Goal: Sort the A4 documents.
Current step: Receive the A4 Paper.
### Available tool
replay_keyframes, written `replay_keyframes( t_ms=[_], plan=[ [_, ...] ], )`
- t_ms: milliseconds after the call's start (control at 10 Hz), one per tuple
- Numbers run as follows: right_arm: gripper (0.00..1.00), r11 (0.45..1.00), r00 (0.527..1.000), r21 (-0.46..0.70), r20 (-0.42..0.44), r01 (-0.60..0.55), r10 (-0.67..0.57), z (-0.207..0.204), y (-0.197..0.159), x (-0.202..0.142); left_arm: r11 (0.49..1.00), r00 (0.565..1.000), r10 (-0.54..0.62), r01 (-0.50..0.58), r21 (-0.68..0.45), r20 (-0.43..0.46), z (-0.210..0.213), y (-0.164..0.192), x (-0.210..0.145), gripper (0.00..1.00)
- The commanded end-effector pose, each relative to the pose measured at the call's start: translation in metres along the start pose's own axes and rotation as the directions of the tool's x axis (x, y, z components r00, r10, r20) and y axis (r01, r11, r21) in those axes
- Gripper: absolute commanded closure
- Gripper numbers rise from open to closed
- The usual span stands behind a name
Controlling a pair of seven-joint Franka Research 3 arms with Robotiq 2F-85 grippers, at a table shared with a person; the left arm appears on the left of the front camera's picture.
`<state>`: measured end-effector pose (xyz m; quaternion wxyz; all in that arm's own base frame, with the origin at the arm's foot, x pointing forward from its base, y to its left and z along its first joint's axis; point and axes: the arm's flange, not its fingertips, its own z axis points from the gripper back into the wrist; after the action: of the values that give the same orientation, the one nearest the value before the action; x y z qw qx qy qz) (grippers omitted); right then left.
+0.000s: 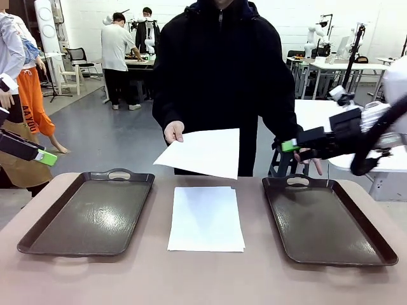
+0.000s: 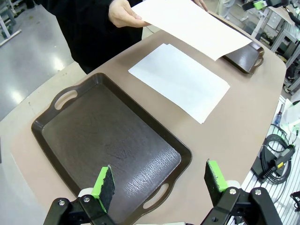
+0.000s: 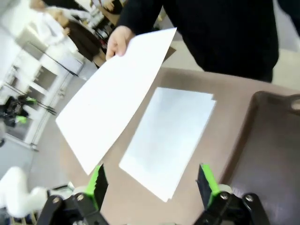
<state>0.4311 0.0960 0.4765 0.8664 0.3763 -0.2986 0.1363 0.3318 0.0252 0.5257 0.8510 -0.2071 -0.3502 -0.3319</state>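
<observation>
at the bottom edge the left gripper (image 2: 160, 180) spreads its fingers (image 2: 105, 185) wide over a dark tray (image 2: 108, 136) at lower left. a4 documents (image 2: 180, 82) lie mid-frame on the worktop (image 2: 234, 136); a person's hand (image 2: 123, 13) at top holds one sheet (image 2: 192, 23).

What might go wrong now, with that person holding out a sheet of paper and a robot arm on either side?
The held sheet is thin and gripped by one hand at one edge; if the open right pincer closes on it, it may crease or slip out.
The pile of paper lies flat on the table, its sheets slightly askew; a pincer picking there might drag several at once.
</observation>
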Motion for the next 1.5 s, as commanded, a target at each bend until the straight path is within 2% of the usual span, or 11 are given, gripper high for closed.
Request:
replay_keyframes(
  t_ms=[0, 200, 300, 700, 900, 1300, 1400],
  plan=[
    [0.00, 0.996, 0.996, -0.009, -0.008, 0.088, -0.089, -0.038, -0.007, -0.001, 1.000, 1.000, -0.013, 0.013, -0.015, 0.009, 0.000, 0.002, -0.001, 0.00],
    [0.00, 0.969, 0.970, 0.060, -0.006, 0.241, -0.241, -0.068, -0.010, -0.009, 1.000, 1.000, -0.013, 0.013, -0.015, 0.009, 0.000, 0.002, -0.001, 0.00],
    [0.00, 0.956, 0.964, 0.127, -0.020, 0.265, -0.265, -0.081, -0.011, -0.009, 1.000, 1.000, -0.013, 0.013, -0.015, 0.009, 0.000, 0.002, -0.001, 0.00],
    [0.00, 0.892, 0.923, 0.237, -0.072, 0.385, -0.379, -0.116, -0.013, -0.001, 1.000, 1.000, -0.013, 0.013, -0.015, 0.009, 0.000, 0.002, -0.001, 0.00],
    [0.00, 0.862, 0.911, 0.295, -0.102, 0.412, -0.401, -0.137, -0.011, 0.007, 1.000, 1.000, -0.013, 0.013, -0.015, 0.009, 0.000, 0.002, -0.001, 0.00],
    [0.00, 0.843, 0.888, 0.281, -0.106, 0.458, -0.447, -0.162, -0.023, 0.018, 1.000, 1.000, -0.013, 0.013, -0.015, 0.009, 0.000, 0.002, -0.001, 0.00],
    [0.00, 0.813, 0.872, 0.324, -0.102, 0.484, -0.479, -0.166, -0.022, 0.024, 1.000, 1.000, -0.013, 0.013, -0.015, 0.009, 0.000, 0.002, -0.001, 0.00]
  ],
)
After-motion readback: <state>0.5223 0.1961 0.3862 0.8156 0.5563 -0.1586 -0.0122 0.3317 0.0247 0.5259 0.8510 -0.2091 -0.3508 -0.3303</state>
